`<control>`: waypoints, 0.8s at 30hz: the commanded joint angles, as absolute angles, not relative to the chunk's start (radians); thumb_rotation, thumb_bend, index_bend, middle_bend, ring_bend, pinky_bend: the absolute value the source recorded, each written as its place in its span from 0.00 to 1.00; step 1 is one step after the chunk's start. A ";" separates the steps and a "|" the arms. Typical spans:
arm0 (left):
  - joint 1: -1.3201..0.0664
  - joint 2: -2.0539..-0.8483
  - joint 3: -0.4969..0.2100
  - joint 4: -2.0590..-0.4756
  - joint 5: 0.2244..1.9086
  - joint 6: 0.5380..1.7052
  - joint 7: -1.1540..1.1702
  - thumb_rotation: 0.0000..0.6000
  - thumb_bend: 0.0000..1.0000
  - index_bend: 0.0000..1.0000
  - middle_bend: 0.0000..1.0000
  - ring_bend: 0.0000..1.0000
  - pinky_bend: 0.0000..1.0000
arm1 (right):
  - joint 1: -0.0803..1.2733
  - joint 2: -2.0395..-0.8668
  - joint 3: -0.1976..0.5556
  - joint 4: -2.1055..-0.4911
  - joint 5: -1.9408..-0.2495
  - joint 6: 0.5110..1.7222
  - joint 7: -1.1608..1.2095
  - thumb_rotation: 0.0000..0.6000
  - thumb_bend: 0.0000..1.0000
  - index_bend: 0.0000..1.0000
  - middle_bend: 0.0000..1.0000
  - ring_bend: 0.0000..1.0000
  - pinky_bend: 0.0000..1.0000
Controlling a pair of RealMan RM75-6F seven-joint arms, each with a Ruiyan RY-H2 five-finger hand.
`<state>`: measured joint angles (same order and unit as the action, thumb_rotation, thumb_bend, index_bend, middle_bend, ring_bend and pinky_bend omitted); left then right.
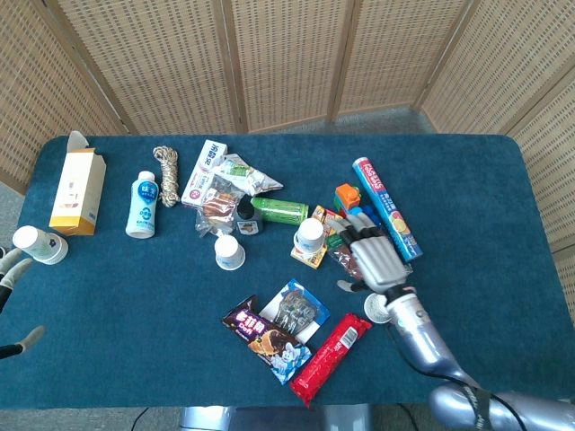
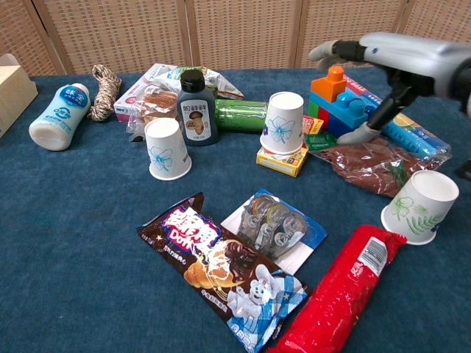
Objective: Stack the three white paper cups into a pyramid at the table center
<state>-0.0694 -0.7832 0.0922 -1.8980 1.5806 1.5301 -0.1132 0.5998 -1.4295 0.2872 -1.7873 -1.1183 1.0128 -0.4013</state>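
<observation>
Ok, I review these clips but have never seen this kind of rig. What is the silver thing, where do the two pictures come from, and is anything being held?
It is a two-armed robot with human-like hands, steered by a person. One picture looks down from its head, the other looks out low from its chest.

The silver right hand hovers open over the brown snack bag and the toy blocks, holding nothing. The left hand shows only as fingertips at the table's edge, also empty.

On the blue table lie snacks, bottles and rope. The three white paper cups stand upside down and apart: one by the dark bottle, one on a yellow box, one near the red packet.
</observation>
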 commanded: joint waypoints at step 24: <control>-0.068 -0.797 0.050 -1.900 1.522 1.471 -0.087 1.00 0.28 0.03 0.00 0.00 0.00 | 0.844 -1.675 0.335 -1.405 -0.914 0.948 -0.418 1.00 0.20 0.18 0.28 0.16 0.18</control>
<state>-0.0683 -0.7969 0.0505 -1.8998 1.5221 1.4713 -0.0874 0.8402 -1.6630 0.3397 -1.4227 -0.9028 0.9435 -0.4337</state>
